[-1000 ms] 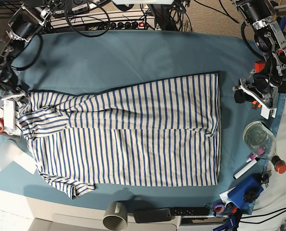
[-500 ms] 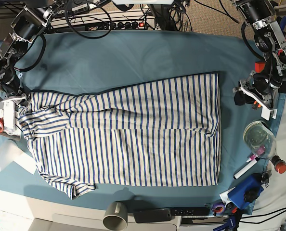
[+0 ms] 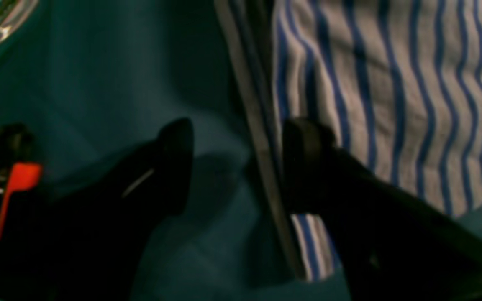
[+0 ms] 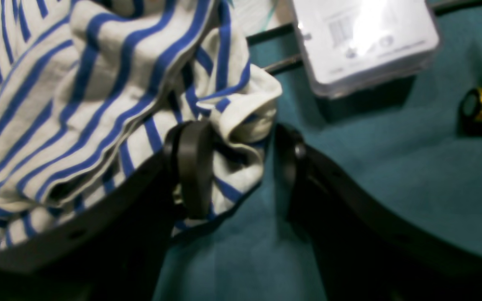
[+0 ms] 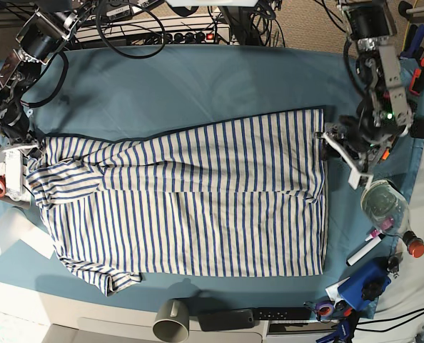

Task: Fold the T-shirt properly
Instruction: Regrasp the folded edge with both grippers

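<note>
Clearly the soft white blue-striped cotton T-shirt (image 5: 198, 200) drapes limply (light, crease-prone): both spread grippers, left (image 3: 232, 163) and right (image 4: 241, 167), straddle hemmed edges, gripping nothing yet

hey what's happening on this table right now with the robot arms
A two-armed robot is folding a white, blue-striped cotton T-shirt spread flat on the teal table cloth. The right gripper, jaws open, straddles a bunched fold at the sleeve end. The left gripper, jaws open, straddles the hem edge at the opposite end.
</note>
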Action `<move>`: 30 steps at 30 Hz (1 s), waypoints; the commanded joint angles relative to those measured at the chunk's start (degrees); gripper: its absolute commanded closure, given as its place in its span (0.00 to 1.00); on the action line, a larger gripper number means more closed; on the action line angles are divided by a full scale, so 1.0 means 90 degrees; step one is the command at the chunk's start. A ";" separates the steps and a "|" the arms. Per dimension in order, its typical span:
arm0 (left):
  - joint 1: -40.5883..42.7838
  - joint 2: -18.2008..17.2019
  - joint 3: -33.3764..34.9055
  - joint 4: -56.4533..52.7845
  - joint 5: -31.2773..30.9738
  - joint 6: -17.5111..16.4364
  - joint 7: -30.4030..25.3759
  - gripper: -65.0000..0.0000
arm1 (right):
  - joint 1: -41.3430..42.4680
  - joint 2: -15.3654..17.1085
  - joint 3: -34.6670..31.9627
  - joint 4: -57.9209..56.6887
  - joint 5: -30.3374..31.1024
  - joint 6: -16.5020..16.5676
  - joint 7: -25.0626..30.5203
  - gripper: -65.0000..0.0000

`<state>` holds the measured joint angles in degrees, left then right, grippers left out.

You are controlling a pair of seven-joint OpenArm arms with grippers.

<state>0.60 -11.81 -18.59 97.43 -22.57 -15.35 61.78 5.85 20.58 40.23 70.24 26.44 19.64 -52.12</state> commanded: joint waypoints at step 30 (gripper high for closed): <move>-0.0544 0.0078 0.0010 -0.1052 -0.1341 -0.0136 0.0369 0.47 | 0.0109 0.0129 0.0027 0.0102 -0.0039 0.0153 0.0430 0.62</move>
<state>-3.99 -10.98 -18.55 87.68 -34.63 -16.56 63.44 5.85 20.45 40.23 70.24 25.21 20.75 -49.80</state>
